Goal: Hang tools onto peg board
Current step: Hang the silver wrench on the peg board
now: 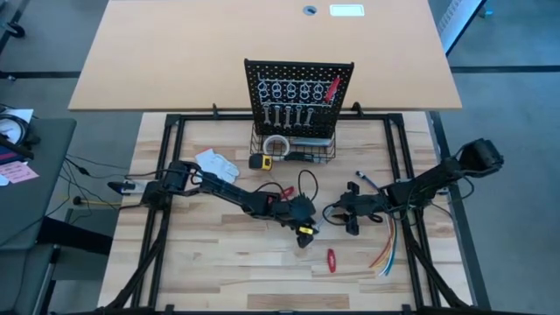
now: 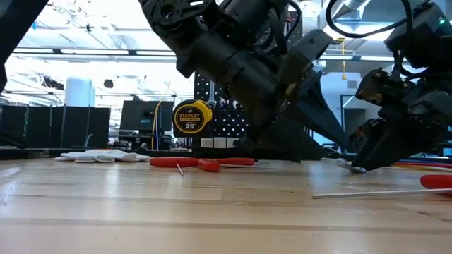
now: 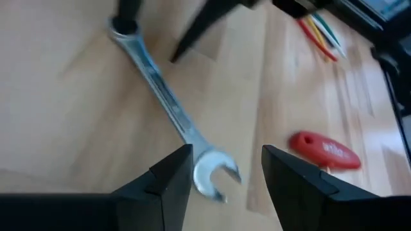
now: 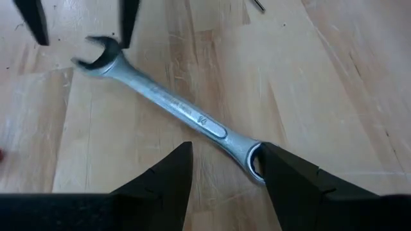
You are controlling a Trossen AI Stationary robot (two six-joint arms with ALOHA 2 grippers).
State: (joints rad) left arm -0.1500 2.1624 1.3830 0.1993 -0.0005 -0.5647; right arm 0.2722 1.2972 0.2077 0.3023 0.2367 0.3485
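Between the two grippers we see a silver wrench (image 4: 182, 109) lying flat on the wooden table (image 1: 219, 262). In the left wrist view its open-ended head sits in the gap between the left gripper (image 3: 226, 168)'s spread fingers, low over the wood; we cannot tell whether either finger touches it. In the right wrist view the ring end lies between the right gripper (image 4: 225, 168)'s fingers, which also stand apart, and one finger overlaps the ring's edge. Neither pair is clamped on the wrench.

From above, the left arm reaches from the table's left side, stretched low toward the centre, with its gripper pointing at the right one. The right arm comes in from the right edge, bent down to meet it near the middle.

A red-handled tool (image 1: 332, 259) lies just in front of the grippers, and another red-handled tool (image 1: 285, 190) lies behind the left arm. A bundle of coloured wires (image 1: 386, 255) lies to the right.

The peg board (image 1: 299, 94) stands upright at the back, with silver wrenches (image 1: 287, 116) hanging in a row and one red tool (image 1: 332, 87) at its upper right.

On the wrench shaft we read "14". A yellow tape measure (image 2: 193, 117) reads "STANLEY" and "25'".
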